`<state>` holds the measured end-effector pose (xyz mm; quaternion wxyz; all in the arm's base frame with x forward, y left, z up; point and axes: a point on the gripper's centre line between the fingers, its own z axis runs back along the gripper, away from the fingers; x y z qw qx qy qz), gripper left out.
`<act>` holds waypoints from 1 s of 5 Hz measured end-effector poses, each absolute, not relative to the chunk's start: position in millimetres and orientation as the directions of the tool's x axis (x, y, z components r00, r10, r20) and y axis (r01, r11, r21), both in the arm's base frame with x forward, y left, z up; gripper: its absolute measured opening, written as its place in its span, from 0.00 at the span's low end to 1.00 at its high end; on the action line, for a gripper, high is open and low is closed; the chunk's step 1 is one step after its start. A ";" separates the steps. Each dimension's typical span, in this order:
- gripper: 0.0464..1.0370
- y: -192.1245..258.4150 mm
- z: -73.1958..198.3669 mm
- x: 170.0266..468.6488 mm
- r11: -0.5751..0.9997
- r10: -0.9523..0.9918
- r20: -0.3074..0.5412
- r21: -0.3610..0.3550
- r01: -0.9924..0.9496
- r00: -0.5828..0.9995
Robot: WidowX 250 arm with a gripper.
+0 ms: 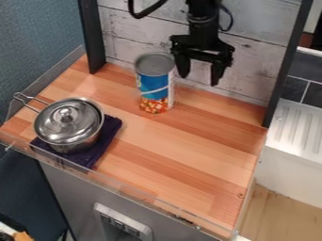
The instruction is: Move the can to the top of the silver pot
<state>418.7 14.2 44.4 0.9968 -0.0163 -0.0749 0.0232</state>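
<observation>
Near the black fingers (217, 74), the blue cylindrical metal can (154, 84) bore a white stripe and orange-red speckles; farther from them, the round metal pot (80, 142) was silver, the flat cloth (104, 146) dark purple.

Arm (202, 23) black throughout; wrist section stepped, rounded; thick black cable (139, 17) looped one side, thinner black cord (231, 20) other side; end effector (200, 80) black, broad crossbar, two chunky fingers (217, 74)

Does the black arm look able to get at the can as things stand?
Probably yes: the end effector hangs open near the can, with nothing visible between them; the pot stands to one side.
</observation>
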 end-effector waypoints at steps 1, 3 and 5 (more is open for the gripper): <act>0.96 54.7 44.1 413.6 0.990 0.144 0.138 -0.014 -0.144 0.980; 0.96 94.0 51.6 404.4 0.980 0.185 0.123 0.046 -0.192 0.975; 0.96 107.1 67.6 400.0 0.981 0.193 0.114 -0.010 -0.193 0.975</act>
